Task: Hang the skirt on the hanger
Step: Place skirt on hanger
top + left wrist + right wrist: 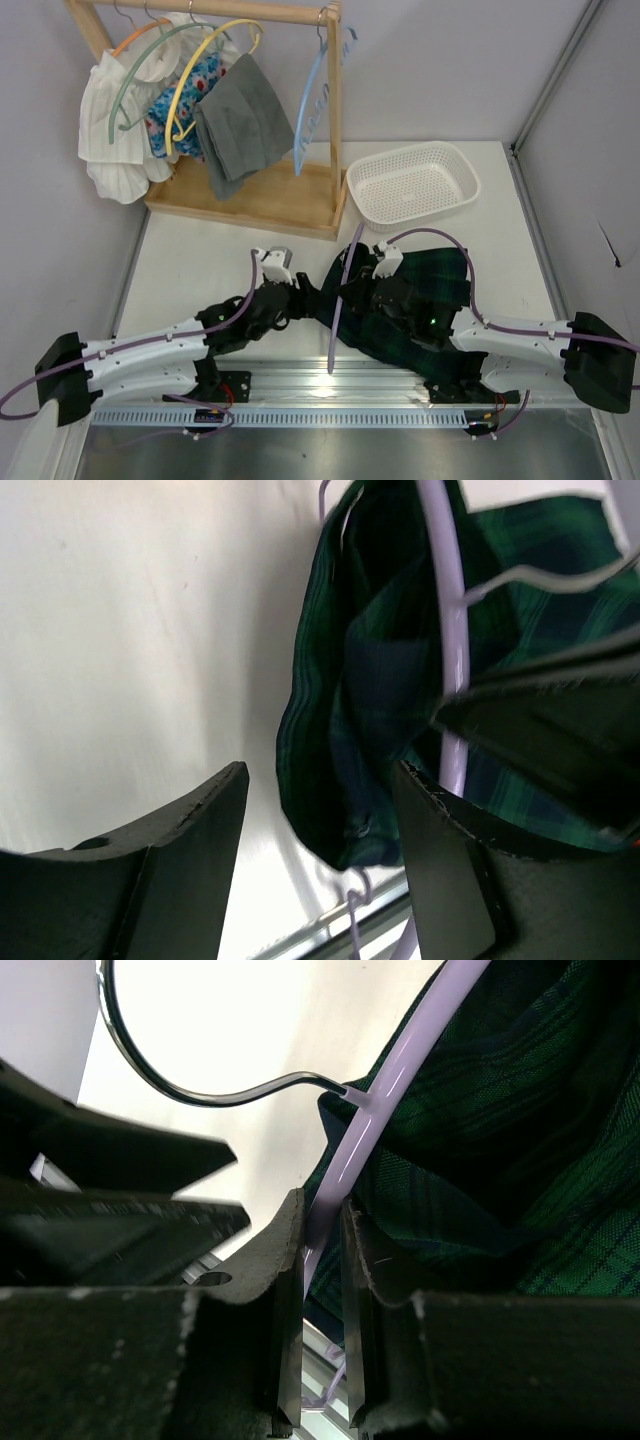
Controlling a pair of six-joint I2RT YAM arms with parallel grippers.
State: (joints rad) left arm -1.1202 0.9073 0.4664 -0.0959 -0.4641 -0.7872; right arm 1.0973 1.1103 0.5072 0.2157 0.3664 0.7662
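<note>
A dark green plaid skirt (415,300) lies on the table at the front right, one end draped over a lilac hanger (343,290). My right gripper (352,290) is shut on the hanger's lilac arm (345,1170), with the skirt (500,1160) beside its right finger. The hanger's metal hook (180,1085) curves off to the upper left. My left gripper (300,300) is open, its fingers either side of the skirt's hanging end (345,740), with the hanger's lilac arm (450,610) behind it.
A wooden rack (245,120) at the back left holds several hangers with clothes and an empty light-blue hanger (312,100). A white mesh basket (412,182) stands at the back right. The metal rail (330,385) runs along the near edge.
</note>
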